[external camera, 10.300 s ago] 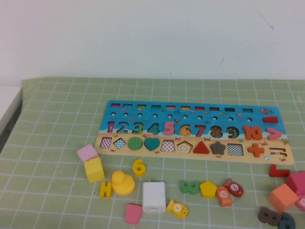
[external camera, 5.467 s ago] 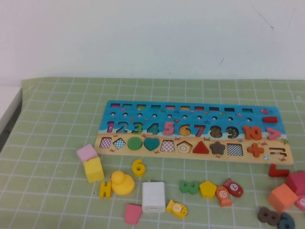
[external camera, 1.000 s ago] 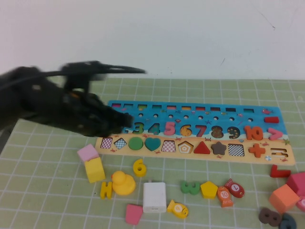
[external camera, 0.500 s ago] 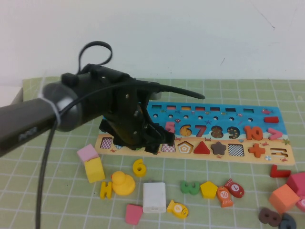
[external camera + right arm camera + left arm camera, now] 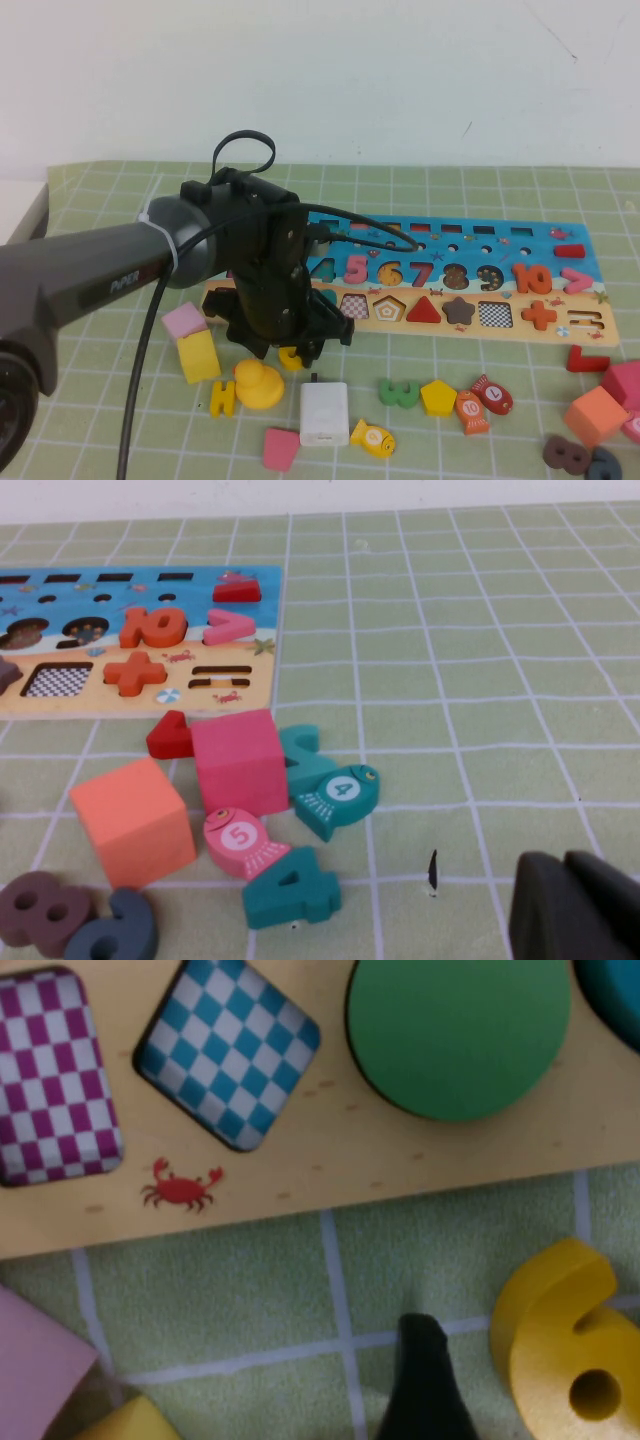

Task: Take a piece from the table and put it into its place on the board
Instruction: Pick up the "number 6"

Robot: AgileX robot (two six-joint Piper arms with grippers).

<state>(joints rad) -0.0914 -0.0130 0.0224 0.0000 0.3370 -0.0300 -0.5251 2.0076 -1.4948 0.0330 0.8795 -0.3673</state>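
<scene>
yellow 6 (image 5: 560,1345) | flat on mat (loop nearest) | left end effector (image 5: 290,345) above, open | right end effector (image 5: 575,905) parked

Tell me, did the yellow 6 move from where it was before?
No. The yellow 6 lies beside the duck, below the board, under the open left gripper.

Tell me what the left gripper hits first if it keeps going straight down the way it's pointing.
Most likely the yellow 6. The left gripper hangs open just above it, off the board's near edge, one finger beside the numeral. Depth is unclear, so that finger might meet the green mat first.
</scene>
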